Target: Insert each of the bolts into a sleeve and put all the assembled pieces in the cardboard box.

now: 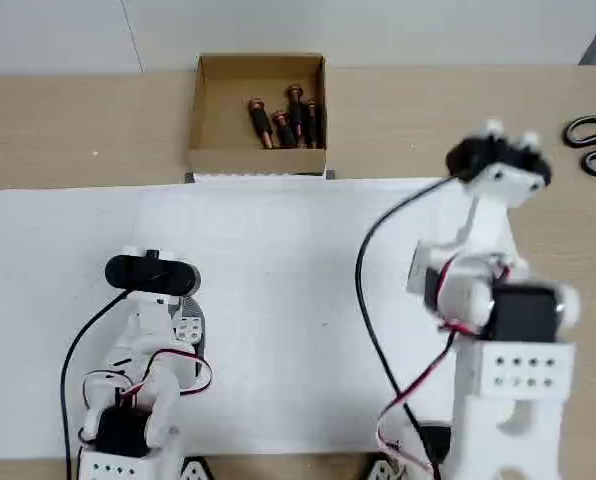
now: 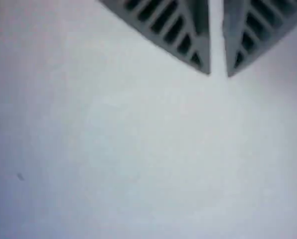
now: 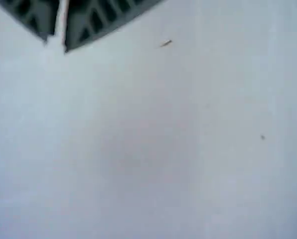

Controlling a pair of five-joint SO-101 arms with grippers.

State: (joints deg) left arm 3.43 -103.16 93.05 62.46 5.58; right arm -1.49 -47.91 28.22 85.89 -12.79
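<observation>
Left hand parked low over the white paper (image 1: 278, 300), right hand (image 3: 54, 42) still raised and moving, each pressed nearly together, pinching nothing. Sleeved bolts (image 1: 288, 120) already inside the cardboard box (image 1: 208, 110) across the surface. Likely risk: knocking that light box with a stray sweep.

Brown cardboard box (image 1: 222, 110), white sheet (image 1: 278, 300)

We note a light wooden table (image 1: 78, 120) spanning the high view, with a large white sheet (image 1: 278, 300) laid over its near part. Behind it stands a plain pale wall (image 1: 378, 25). Black-handled scissors (image 1: 593, 145) lie near the table's right edge. The light is soft and even.
</observation>
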